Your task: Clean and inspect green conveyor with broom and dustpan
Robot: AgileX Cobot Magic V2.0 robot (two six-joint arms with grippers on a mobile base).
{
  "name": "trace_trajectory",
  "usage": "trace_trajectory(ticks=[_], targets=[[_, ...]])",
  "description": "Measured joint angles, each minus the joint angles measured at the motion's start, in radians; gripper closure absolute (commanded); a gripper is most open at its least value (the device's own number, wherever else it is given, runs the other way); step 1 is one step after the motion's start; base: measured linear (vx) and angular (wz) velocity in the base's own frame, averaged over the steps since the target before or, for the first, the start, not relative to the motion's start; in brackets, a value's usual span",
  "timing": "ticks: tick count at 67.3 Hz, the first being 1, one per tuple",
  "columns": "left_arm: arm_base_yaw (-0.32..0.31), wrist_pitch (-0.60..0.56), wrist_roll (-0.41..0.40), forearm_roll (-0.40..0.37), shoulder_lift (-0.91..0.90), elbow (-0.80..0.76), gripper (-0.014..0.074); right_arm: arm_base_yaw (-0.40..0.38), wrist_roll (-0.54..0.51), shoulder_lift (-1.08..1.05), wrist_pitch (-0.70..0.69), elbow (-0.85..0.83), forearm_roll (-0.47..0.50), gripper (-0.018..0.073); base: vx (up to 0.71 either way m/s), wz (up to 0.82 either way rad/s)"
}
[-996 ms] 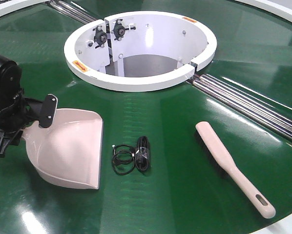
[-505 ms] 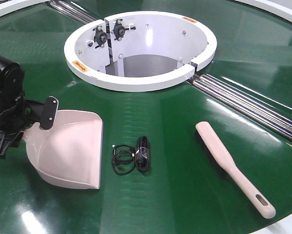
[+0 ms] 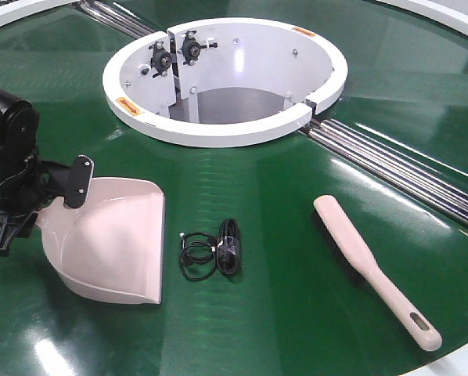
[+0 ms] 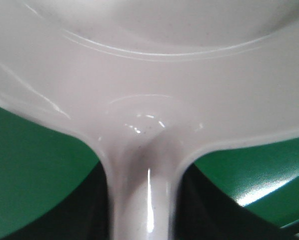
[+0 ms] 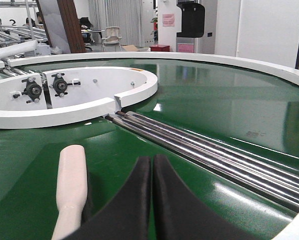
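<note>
Left hand [image 3: 39, 207] still — spread wide astride dustpan [image 3: 113, 243] handle; right hand [image 5: 152, 162] closed, empty — beside broom [image 5: 72, 175].

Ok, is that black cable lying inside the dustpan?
No, the black cable lies on the green conveyor, a little apart from the open front edge of the dustpan.

Nothing legible in any view. The white ring [image 3: 218, 135] has two small orange stickers [image 3: 125, 104], one on the near-left rim and one on the far-right rim; both have print too small for me to read. From my right wrist view, a pink notice [image 5: 168, 20] hangs on a far wall [image 5: 269, 30], lettering blurred. No brand, number or sign that I can make out.
</note>
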Motion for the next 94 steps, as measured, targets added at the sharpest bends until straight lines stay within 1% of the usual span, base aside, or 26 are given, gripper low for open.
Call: trace_trajectory(ticks=[54, 59, 66, 73, 83, 89, 94], targets=[[-0.001, 0.001, 0.000, 0.000, 0.000, 0.000, 0.0603, 0.000, -0.001, 0.000, 0.000, 0.000, 0.000, 0.0569, 0.00, 0.00], [-0.001, 0.001, 0.000, 0.000, 0.000, 0.000, 0.0603, 0.000, -0.017, 0.000, -0.013, 0.000, -0.001, 0.0569, 0.00, 0.00], [-0.001, 0.001, 0.000, 0.000, 0.000, 0.000, 0.0603, 0.000, -0.020, 0.000, -0.090, 0.000, 0.000, 0.0569, 0.00, 0.00], [-0.001, 0.001, 0.000, 0.000, 0.000, 0.000, 0.0603, 0.000, 0.016, 0.000, -0.123, 0.000, 0.002, 0.0569, 0.00, 0.00], [-0.001, 0.001, 0.000, 0.000, 0.000, 0.000, 0.0603, 0.000, 0.086, 0.000, -0.108, -0.023, 0.002, 0.0569, 0.00, 0.00], [-0.001, 0.001, 0.000, 0.000, 0.000, 0.000, 0.0603, 0.000, 0.110, 0.016, -0.073, -0.090, 0.002, 0.0569, 0.00, 0.00], [-0.001, 0.001, 0.000, 0.000, 0.000, 0.000, 0.0603, 0.000, 0.118, 0.060, 0.004, -0.179, 0.002, 0.0569, 0.00, 0.00]])
